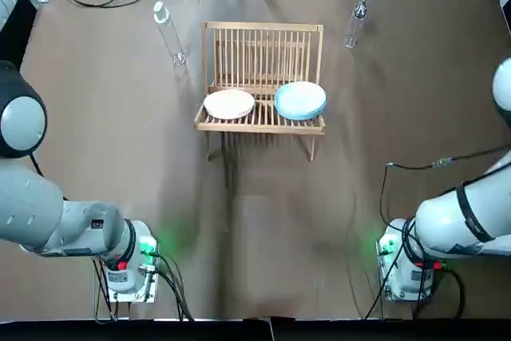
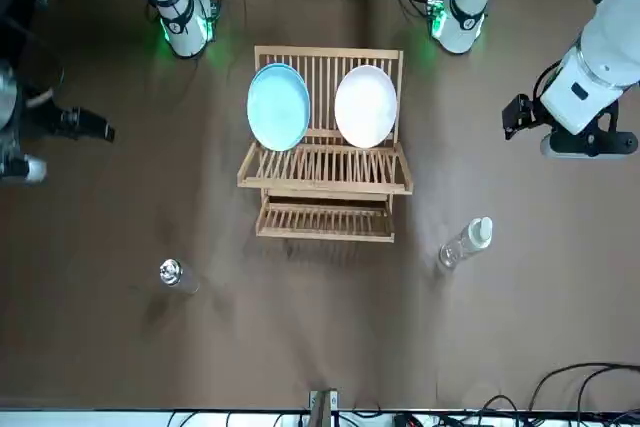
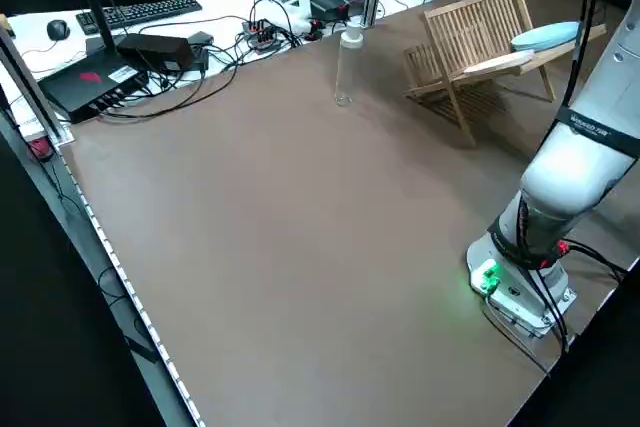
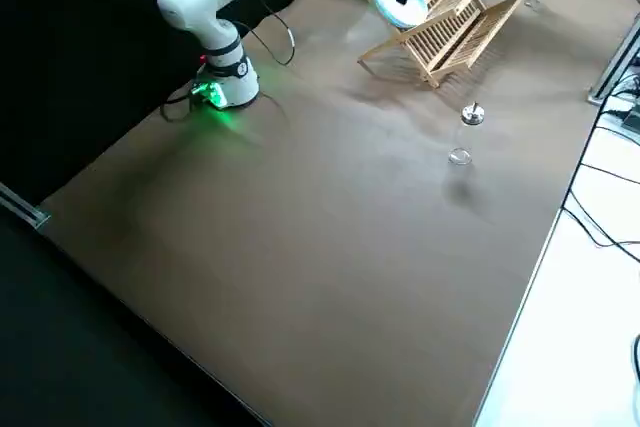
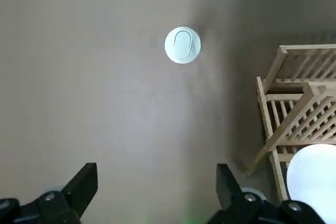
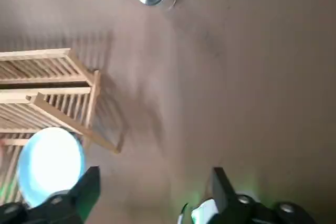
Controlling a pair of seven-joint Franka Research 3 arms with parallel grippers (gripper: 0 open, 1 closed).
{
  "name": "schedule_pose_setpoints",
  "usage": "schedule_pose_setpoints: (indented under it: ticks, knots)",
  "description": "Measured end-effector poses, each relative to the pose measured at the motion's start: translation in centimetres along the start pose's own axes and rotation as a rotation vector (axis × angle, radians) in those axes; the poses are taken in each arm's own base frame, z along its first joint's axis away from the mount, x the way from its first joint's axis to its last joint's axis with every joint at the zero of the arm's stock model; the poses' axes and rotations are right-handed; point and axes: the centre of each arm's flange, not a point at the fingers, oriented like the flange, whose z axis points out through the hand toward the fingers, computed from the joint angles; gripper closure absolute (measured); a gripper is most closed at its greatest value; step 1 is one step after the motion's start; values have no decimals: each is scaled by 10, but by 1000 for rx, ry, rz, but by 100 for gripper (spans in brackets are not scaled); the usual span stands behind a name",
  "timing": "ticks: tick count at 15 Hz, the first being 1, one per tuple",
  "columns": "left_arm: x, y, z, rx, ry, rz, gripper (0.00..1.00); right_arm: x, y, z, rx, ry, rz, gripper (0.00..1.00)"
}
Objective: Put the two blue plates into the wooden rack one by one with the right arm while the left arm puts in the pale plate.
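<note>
Leaning in the wooden rack, the blue plates and pale plate might slip if bumped, while the left gripper and right gripper hung spread, empty.

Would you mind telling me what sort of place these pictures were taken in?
Probably a robotics lab: the left arm and right arm are mounted at a brown table, a keyboard and loose cables lie beside it, and the wooden rack looks like a test prop.
</note>
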Motion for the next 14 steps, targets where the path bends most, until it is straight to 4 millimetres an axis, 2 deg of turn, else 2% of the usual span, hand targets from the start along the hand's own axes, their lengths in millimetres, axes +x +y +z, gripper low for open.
schedule_pose_setpoints:
  ticks: [1,2,3,4,7,14]
  knots:
    - [0,1,0,0,0,2,0,-12,-8,-4,-32,34,-11,5]
    - [0,2,0,0,0,4,0,-24,-14,-7,-52,57,-24,2]
    - [0,4,0,0,1,7,0,-39,-12,-9,-75,73,-101,1]
    - [0,4,0,0,1,7,0,-45,-6,-9,-78,72,-134,0]
    - [0,3,0,0,0,6,0,-52,9,-7,-92,65,-165,0]
    - [0,-3,0,0,0,-5,0,-55,13,6,-131,99,-170,0]
